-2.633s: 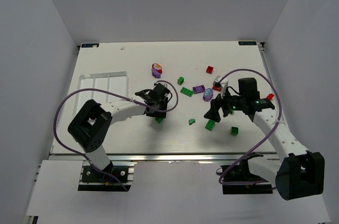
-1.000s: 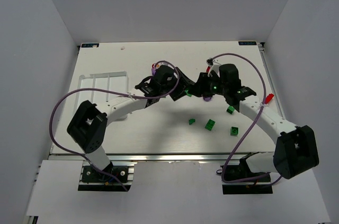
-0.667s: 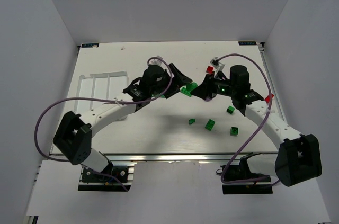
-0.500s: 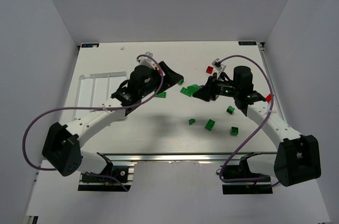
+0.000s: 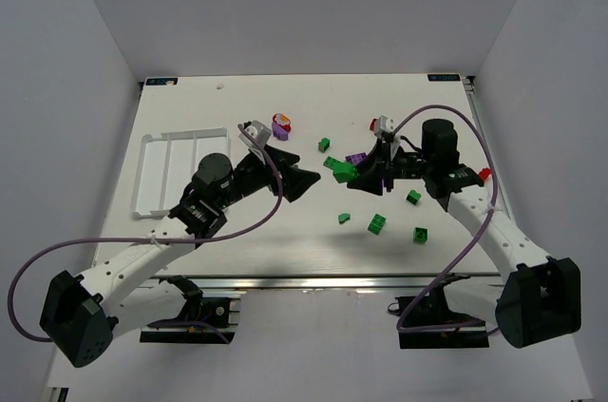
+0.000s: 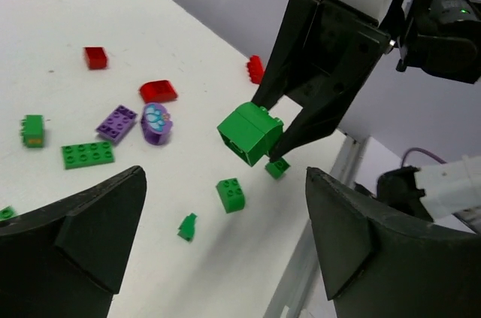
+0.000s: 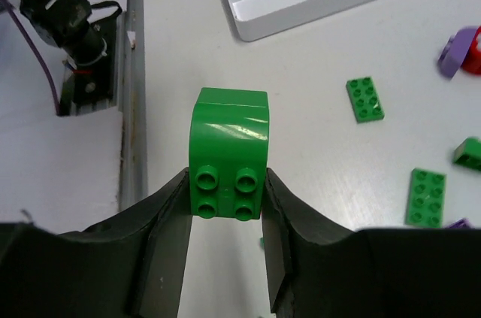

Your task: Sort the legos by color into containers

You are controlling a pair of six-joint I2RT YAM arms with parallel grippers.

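Observation:
My right gripper is shut on a green brick with a rounded top and holds it above the table's middle. In the right wrist view the brick sits squeezed between both fingers, studs toward the camera. My left gripper is open and empty, facing that brick from the left, a short gap away. The white compartment tray lies at the far left; what shows of it holds no bricks. Loose legos lie on the table: green ones, a purple one, a red one.
A rounded purple piece lies toward the back, a green brick near it. Green bricks and a small green piece lie under the right arm. Another red brick sits by the right edge.
My left gripper has opened wide and drawn back leftward and nearer, away from the right gripper. The right gripper has shut on the green brick and risen a little.

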